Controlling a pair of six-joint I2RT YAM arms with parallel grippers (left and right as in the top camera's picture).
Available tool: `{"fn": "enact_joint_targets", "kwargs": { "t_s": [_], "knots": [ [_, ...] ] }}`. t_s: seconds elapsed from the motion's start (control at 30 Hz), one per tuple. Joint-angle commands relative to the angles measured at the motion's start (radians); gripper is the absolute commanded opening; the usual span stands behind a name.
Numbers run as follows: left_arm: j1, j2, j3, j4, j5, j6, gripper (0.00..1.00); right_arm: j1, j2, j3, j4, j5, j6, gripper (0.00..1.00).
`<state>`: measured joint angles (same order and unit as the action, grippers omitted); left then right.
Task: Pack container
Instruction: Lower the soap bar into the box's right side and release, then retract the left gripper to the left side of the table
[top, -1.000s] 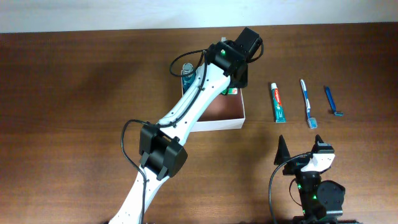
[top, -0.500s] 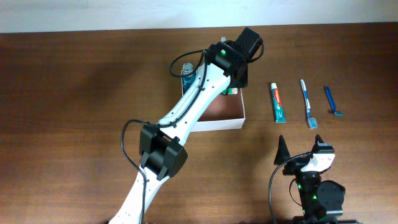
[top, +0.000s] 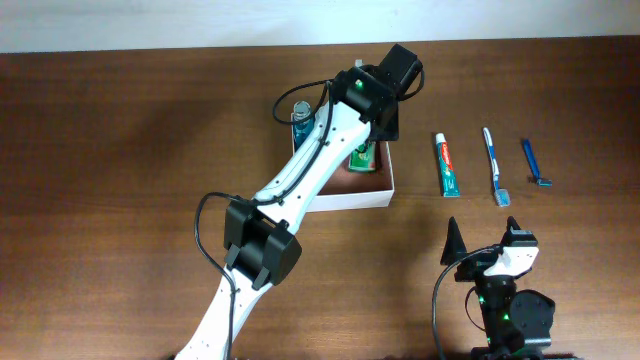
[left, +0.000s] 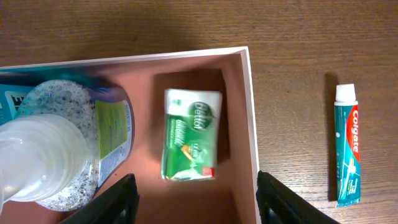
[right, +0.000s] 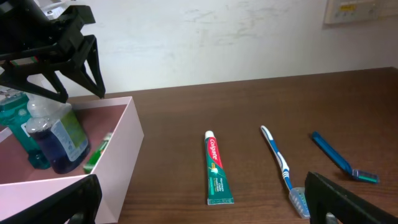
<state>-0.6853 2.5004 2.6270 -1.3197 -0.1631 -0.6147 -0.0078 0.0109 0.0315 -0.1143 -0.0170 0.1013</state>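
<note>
The container is a square shallow box with white walls and a reddish-brown floor. A green packet lies flat on that floor near the right wall, also visible from overhead. My left gripper hovers above it, open, with both fingers clear of the packet. A clear bottle with a white cap stands in the box's left part. My right gripper is open and holds nothing, low at the near table edge.
To the right of the box a toothpaste tube, a toothbrush and a blue razor lie side by side on the wooden table. My left arm crosses over the box's left half.
My left gripper's jaws have widened and the green packet has dropped out of them onto the box floor. Neither arm has shifted otherwise.
</note>
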Motion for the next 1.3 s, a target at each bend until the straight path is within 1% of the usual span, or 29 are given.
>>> {"fn": "enact_joint_targets", "kwargs": {
  "t_s": [0.0,0.13,0.23,0.43,0.63,0.73,0.77,0.8,0.83,0.97,1.0,1.03,1.07,1.27],
  "knots": [
    [0.007,0.005,0.005,0.005,-0.018,-0.006,0.62,-0.008,-0.006,-0.008,0.0,-0.005,0.0,0.98],
    [0.008,0.003,0.012,0.016,-0.013,0.008,0.61,-0.008,-0.006,-0.008,0.0,-0.005,0.0,0.98],
    [0.007,0.003,0.054,0.017,0.014,0.051,0.6,-0.008,-0.006,-0.008,0.0,-0.005,0.0,0.99],
    [0.007,-0.002,0.233,-0.015,0.016,0.139,0.6,-0.008,-0.006,-0.008,0.0,-0.005,0.0,0.99],
    [0.023,-0.017,0.498,-0.142,-0.022,0.177,0.61,-0.008,-0.006,-0.008,0.0,-0.005,0.0,0.98],
    [0.064,-0.082,0.51,-0.211,-0.106,0.176,0.63,-0.008,-0.006,-0.008,0.0,-0.005,0.0,0.98],
    [0.081,-0.099,0.51,-0.232,-0.129,0.176,0.64,-0.008,-0.006,-0.008,0.0,-0.005,0.0,0.99],
    [0.119,-0.125,0.51,-0.27,-0.169,0.176,0.7,-0.008,-0.006,-0.008,0.0,-0.005,0.0,0.99],
    [0.141,-0.136,0.51,-0.291,-0.184,0.176,0.72,-0.008,-0.006,-0.008,0.0,-0.005,0.0,0.99],
    [0.25,-0.161,0.51,-0.367,-0.208,0.176,0.86,-0.008,-0.006,-0.008,0.0,-0.005,0.0,0.98],
    [0.281,-0.161,0.51,-0.368,-0.2,0.189,0.87,-0.008,-0.006,-0.008,0.0,-0.005,0.0,0.98],
    [0.312,-0.161,0.51,-0.368,-0.193,0.207,0.96,-0.008,-0.006,-0.008,0.0,-0.005,0.0,0.99],
    [0.346,-0.16,0.508,-0.368,-0.193,0.206,0.99,-0.008,-0.006,-0.008,0.0,-0.005,0.0,0.98],
    [0.529,-0.16,0.487,-0.368,-0.189,0.205,0.99,-0.008,-0.006,-0.008,0.0,-0.005,0.0,0.98]
  ]
}}
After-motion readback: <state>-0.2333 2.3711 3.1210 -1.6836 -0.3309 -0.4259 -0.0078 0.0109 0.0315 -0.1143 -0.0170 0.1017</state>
